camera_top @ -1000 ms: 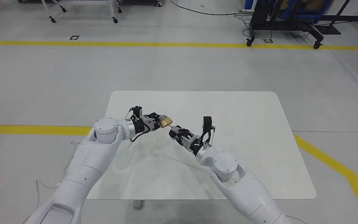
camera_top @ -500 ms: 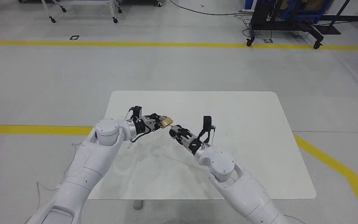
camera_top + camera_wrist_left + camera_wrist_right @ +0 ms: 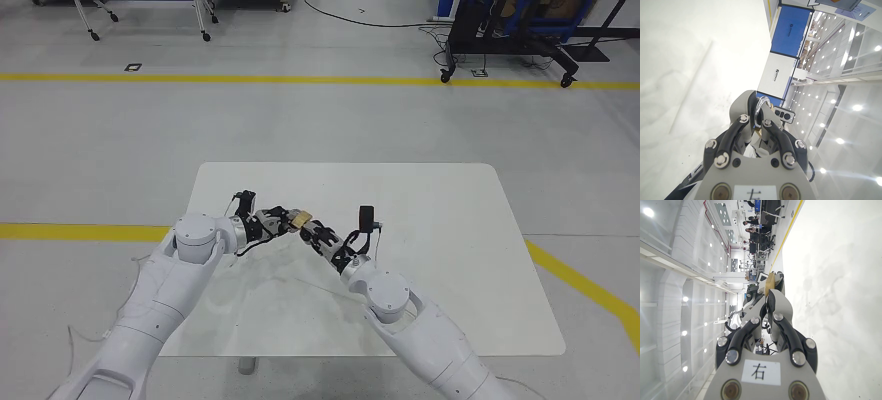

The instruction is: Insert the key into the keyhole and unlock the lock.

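Though small, lock [image 3: 769,283] apparently in left end effector [image 3: 759,113]

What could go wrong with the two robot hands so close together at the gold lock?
1. The padlock hangs in the air above the table, held by the left jaws. A push from the right jaws might twist it or knock it loose.
2. The right jaws sit right against the padlock and hide the key, so a slightly crooked key could jam or slip instead of going in.
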Controlling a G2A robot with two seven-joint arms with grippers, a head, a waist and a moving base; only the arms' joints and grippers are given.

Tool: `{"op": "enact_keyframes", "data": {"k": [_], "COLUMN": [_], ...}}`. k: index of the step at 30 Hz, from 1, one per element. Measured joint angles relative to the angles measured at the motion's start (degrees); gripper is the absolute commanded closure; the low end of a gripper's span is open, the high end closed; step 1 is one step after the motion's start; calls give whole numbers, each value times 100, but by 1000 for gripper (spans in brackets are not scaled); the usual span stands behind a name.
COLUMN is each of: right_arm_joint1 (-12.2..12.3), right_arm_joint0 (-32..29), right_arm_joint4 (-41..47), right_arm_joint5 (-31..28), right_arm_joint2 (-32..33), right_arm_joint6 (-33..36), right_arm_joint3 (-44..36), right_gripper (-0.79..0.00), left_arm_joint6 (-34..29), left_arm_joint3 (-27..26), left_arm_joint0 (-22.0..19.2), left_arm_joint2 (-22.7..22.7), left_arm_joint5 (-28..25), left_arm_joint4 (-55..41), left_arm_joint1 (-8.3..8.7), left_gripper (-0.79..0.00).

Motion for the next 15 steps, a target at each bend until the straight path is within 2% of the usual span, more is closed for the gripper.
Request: {"op": "enact_keyframes", "data": {"k": [1,2,15], "right_arm_joint1": [-4,-8,10], "right_arm_joint0": [-2,-10,-158], "right_arm_joint4": [-1,-4,74], "right_arm_joint5": [-26,-61,-312], "right_arm_joint2": [7,21,249], "right_arm_joint6": [11,22,339], "right_arm_joint3": [1,-3,-184], "right_gripper": [-705,-785,-785], "left_arm_joint6": [-6,-20,-216], "left_arm_joint3": [0,3,101], "left_arm_joint0": [3,6,-22], "left_arm_joint2": [-9,-27,-245], "left_arm_joint5": [3,9,62], "left_arm_joint4": [-8,-35,-339], "left_arm_joint1": [-1,-1,6], "left_gripper": [0,0,0]}}
